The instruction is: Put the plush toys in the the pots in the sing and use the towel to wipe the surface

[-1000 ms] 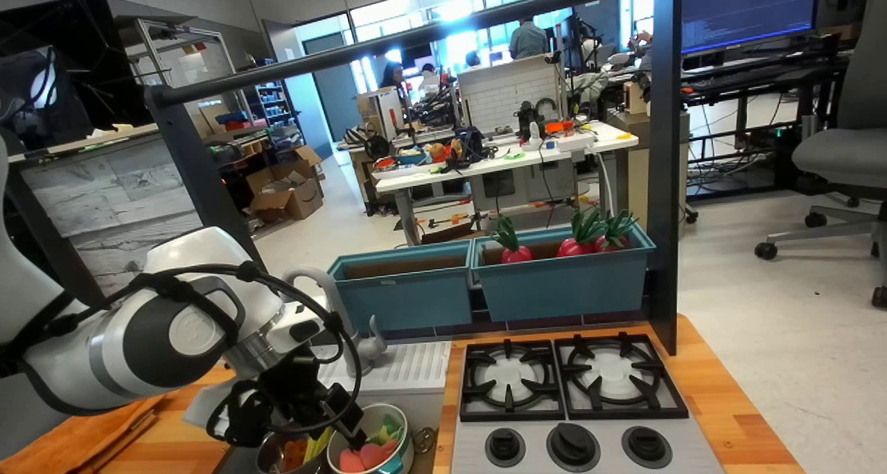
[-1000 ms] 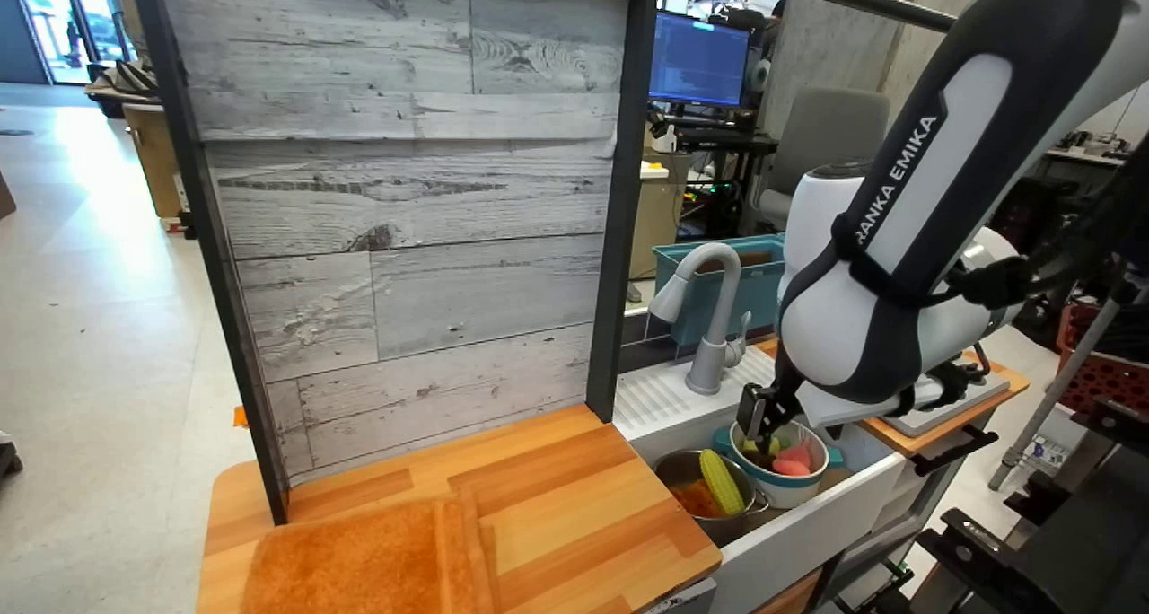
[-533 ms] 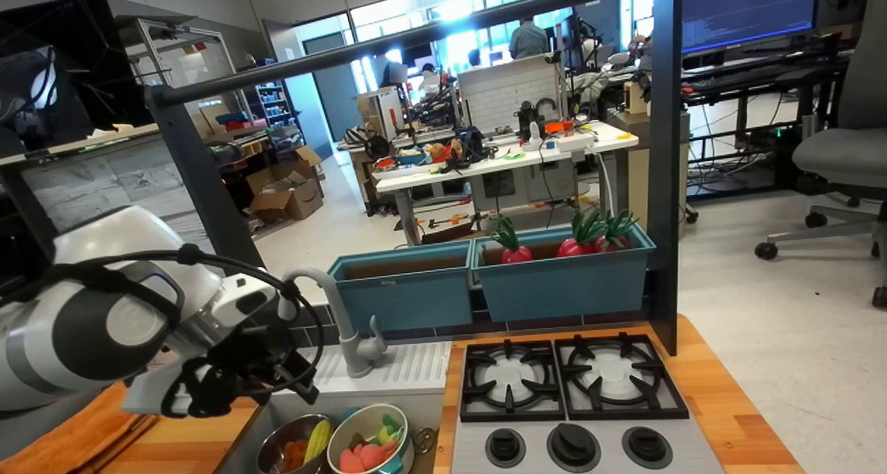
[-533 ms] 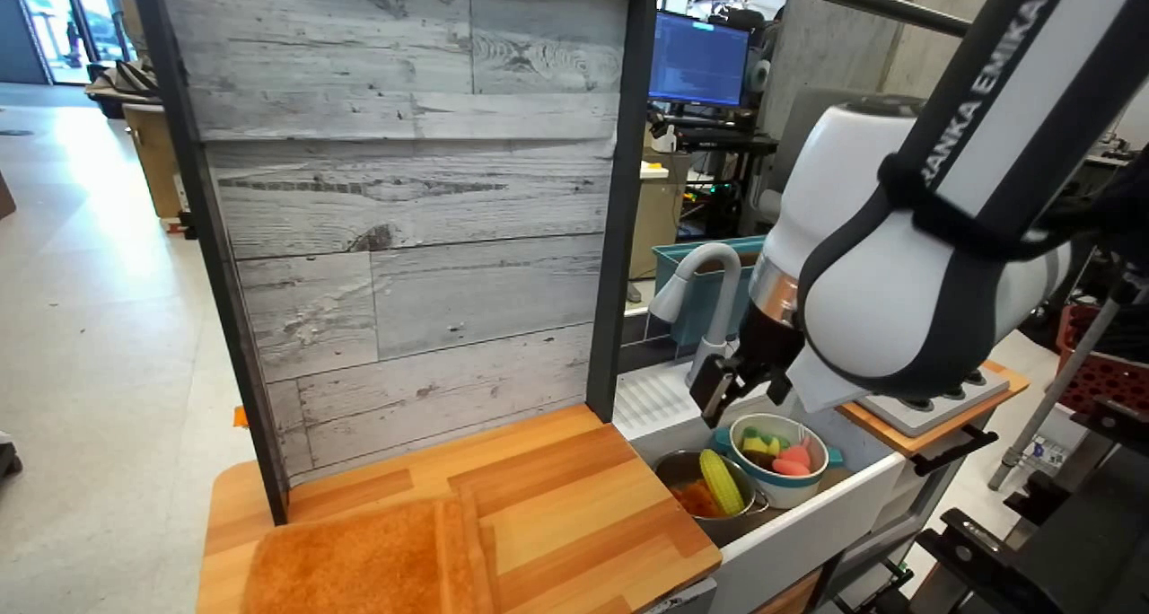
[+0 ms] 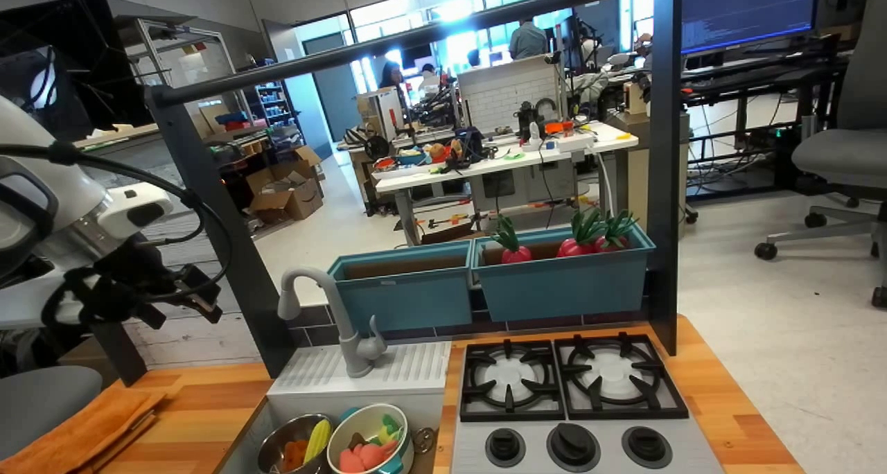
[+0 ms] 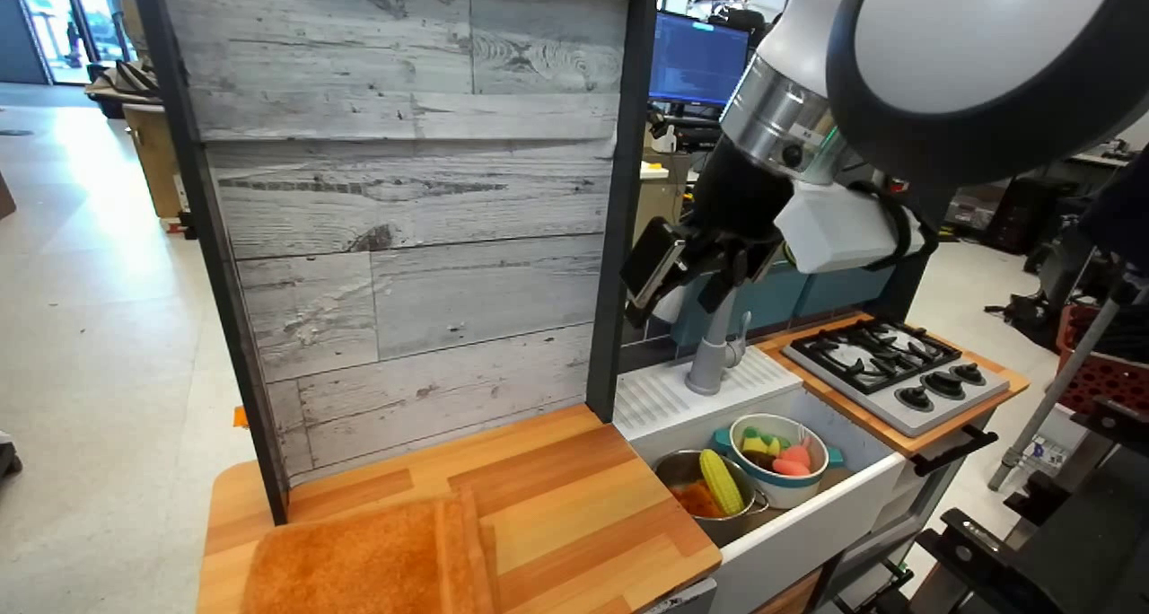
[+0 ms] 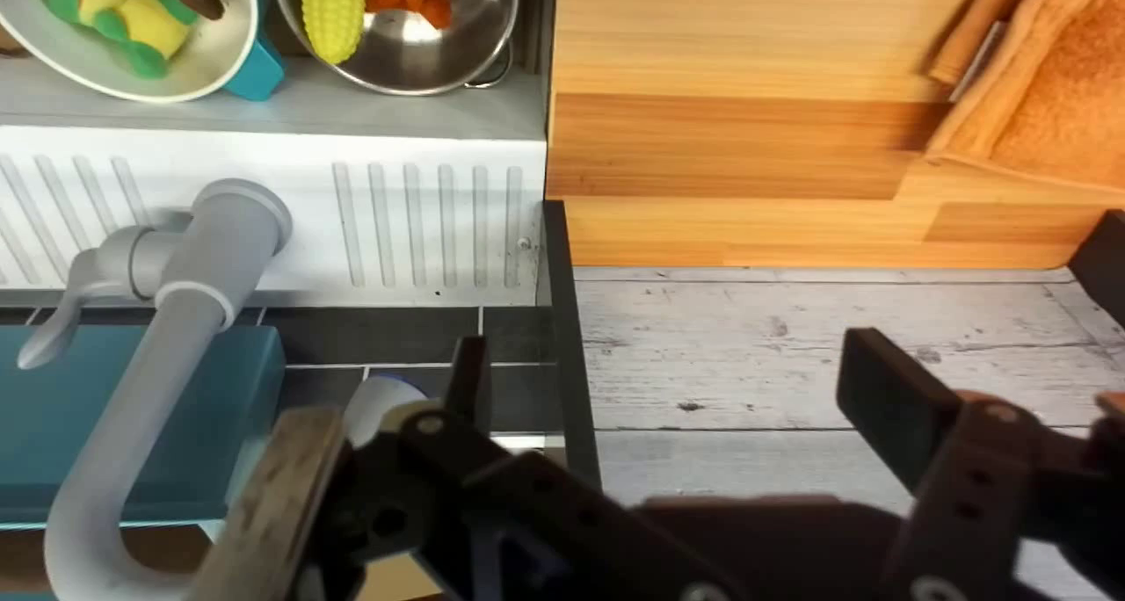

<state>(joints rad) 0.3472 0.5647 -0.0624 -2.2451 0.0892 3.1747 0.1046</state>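
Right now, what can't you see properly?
- Fuzzy orange towel: cut by bottom edge in an exterior view.
- Round white pot: cut by top edge in wrist view.
- Round red vegetables: bottoms behind teal rectangular planter in an exterior view.
- Blue rectangular screen: lettering too small in an exterior view.

This looks like a lab, part kitchen: a light-brown wooden plank countertop (image 6: 548, 497), curved grey faucet (image 5: 341, 314) and grey black-grated stove (image 5: 578, 413) share a room with a cluttered white rectangular worktable (image 5: 611, 140), a flat dark-blue computer screen (image 5: 748, 10) and a grey wheeled chair (image 5: 842, 156).
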